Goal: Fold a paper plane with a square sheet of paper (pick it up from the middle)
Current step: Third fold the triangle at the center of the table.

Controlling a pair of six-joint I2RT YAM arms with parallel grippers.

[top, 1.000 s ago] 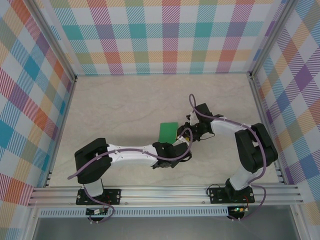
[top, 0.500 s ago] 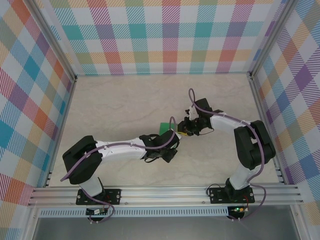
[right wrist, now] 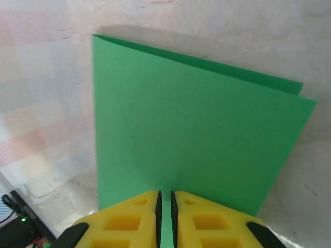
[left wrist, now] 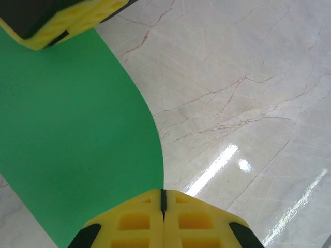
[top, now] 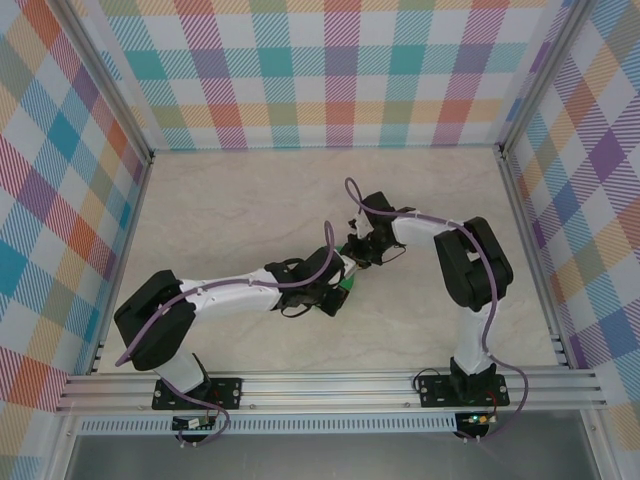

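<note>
The square sheet of paper (right wrist: 191, 124) is bright green and folded in two, its two layers offset at the far right corner. My right gripper (right wrist: 165, 195) is slightly open over its near edge, with green showing in the thin slit between the pads. In the left wrist view the sheet (left wrist: 77, 129) bows upward off the table. Its curved edge runs into the seam of my left gripper (left wrist: 163, 192), which is shut on it. The right gripper's yellow fingers (left wrist: 62, 20) are at the sheet's far end. From above, both grippers (top: 338, 283) (top: 352, 250) meet mid-table, and a sliver of the sheet (top: 346, 291) shows.
The marble-look tabletop (top: 230, 220) is bare around the arms. Plaid walls (top: 340, 80) close in the back and both sides. An aluminium rail (top: 330, 385) runs along the near edge by the arm bases.
The right gripper has moved left and toward the back. The right gripper's jaws have narrowed over the sheet. The sheet, seen flat a second ago, is now mostly hidden between the grippers.
</note>
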